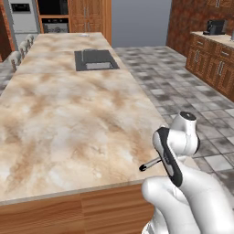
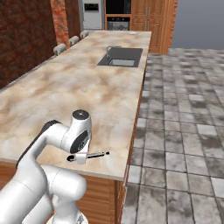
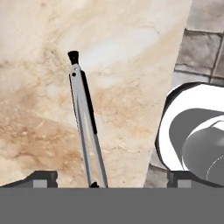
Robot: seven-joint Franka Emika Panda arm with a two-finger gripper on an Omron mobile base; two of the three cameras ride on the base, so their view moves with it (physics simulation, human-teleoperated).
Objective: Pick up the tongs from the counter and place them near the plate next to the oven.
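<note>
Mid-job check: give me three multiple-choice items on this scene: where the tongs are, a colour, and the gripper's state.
1. Where are the tongs? A in the sink; B at the counter's near right corner, by the gripper; C on the floor.
2. What colour is the tongs' tip? A red; B white; C black.
3. How do the gripper's fingers stand? A spread apart; B clamped shut; C crossed.
Answers: 1 B, both base views show the tongs at that corner of the counter. 2 C, the hand view shows a black tip. 3 A, the gripper has its fingertips wide apart, the tongs between them.
</note>
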